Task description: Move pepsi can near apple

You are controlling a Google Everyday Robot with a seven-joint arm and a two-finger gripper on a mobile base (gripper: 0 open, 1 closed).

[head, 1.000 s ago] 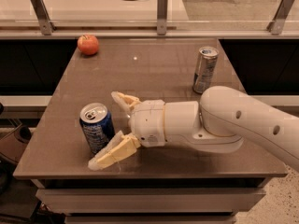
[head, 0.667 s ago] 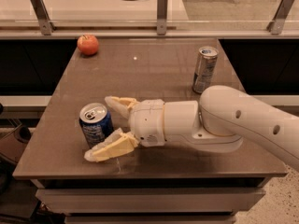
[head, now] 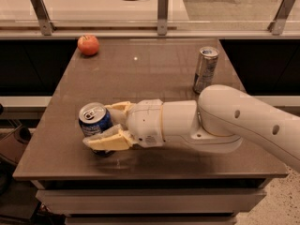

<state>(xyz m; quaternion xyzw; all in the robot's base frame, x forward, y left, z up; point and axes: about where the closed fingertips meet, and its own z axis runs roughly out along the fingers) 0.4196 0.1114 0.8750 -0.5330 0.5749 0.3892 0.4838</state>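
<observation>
The brown table (head: 154,74) carries everything, and my white arm (head: 243,121) reaches across its near half from the right, wrist pointing left. A second ago my jaws stood wide, the near finger splayed out toward the table's front edge and clear of the can. Now they have drawn in around the pepsi can (head: 93,118): the near finger (head: 105,142) lies against its lower front and the far one sits behind it, but I don't have it pinched between them yet. The can itself has hardly shifted. It stands upright near the table's front left corner, silver top showing, its base on the surface. A taller, slimmer silver can (head: 205,69) stands upright toward the far right, just beyond my forearm and well apart from the pepsi can. The apple (head: 88,45) sits at the far left corner, the whole depth of the table away from my jaws.
</observation>
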